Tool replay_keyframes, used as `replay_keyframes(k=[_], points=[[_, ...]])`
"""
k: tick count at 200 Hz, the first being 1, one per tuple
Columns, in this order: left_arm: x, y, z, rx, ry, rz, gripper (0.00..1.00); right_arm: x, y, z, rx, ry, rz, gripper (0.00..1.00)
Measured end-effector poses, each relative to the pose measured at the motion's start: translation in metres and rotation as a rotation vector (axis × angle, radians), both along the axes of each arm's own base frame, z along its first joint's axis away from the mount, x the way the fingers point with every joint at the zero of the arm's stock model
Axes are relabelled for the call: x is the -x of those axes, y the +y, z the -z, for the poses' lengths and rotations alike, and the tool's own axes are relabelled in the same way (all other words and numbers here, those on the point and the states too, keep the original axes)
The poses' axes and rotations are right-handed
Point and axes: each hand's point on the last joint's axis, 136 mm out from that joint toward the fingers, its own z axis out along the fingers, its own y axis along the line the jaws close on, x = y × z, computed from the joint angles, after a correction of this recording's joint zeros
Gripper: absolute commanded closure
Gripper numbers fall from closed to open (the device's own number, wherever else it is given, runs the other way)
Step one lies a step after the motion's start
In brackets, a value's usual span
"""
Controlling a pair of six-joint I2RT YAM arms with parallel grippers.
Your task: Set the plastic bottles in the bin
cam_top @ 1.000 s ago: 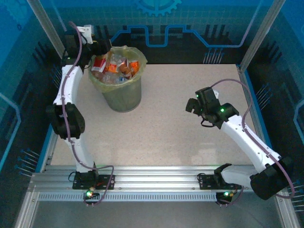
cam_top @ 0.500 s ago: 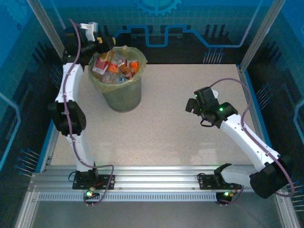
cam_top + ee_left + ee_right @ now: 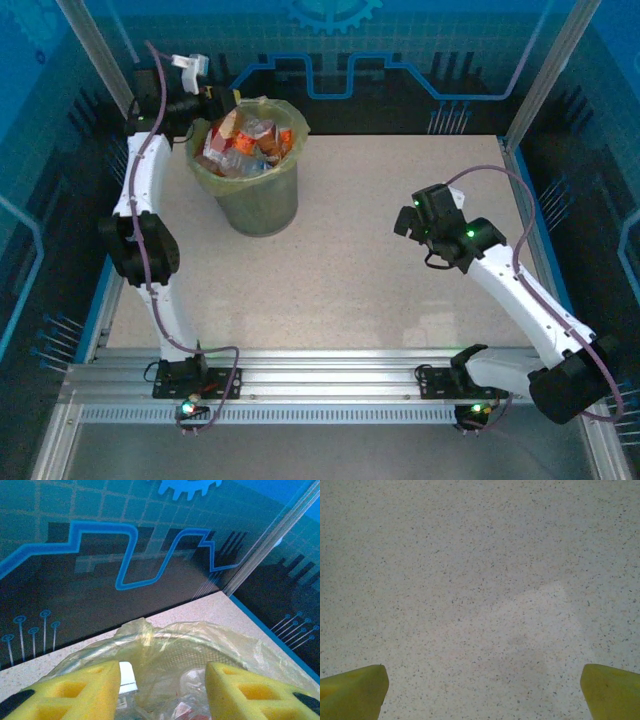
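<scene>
Left gripper (image 3: 162,682) backs off the round, yellow-green-bagged bin (image 3: 262,205), fingers narrowing yet apart, empty. Small clear plastic bottles (image 3: 245,145) heaped inside; right gripper (image 3: 482,692) wide apart. Likely done.

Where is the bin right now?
Top view: the bin stands far left on the table, left gripper at its rim, plastic bottles piled inside.

Bare table (image 3: 350,290) right of brimming bin (image 3: 258,205)

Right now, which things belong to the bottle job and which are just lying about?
Job: plastic bottles, piled in the bin; left claw at its rim.
Just there: table, blue back panel, right claw open above it.
</scene>
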Motion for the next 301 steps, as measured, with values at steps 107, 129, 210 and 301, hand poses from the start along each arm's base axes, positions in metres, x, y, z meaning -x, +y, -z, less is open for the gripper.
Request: replay_keyframes(k=[107, 129, 210, 301], points=[[0.011, 0.002, 0.025, -0.036, 0.064, 0.021, 0.35, 0.001, -0.001, -0.001, -0.001, -0.005, 0.004, 0.00], [0.011, 0.005, 0.022, -0.035, 0.072, 0.008, 0.27, 0.001, -0.001, -0.001, -0.001, -0.004, 0.003, 0.00], [0.031, 0.021, -0.061, -0.046, -0.064, -0.121, 0.01, -0.003, 0.003, -0.004, 0.017, 0.001, -0.021, 0.00], [0.164, 0.083, -0.090, -0.038, -0.125, -0.607, 0.01, 0.000, -0.007, -0.014, 0.075, -0.028, -0.027, 0.00]])
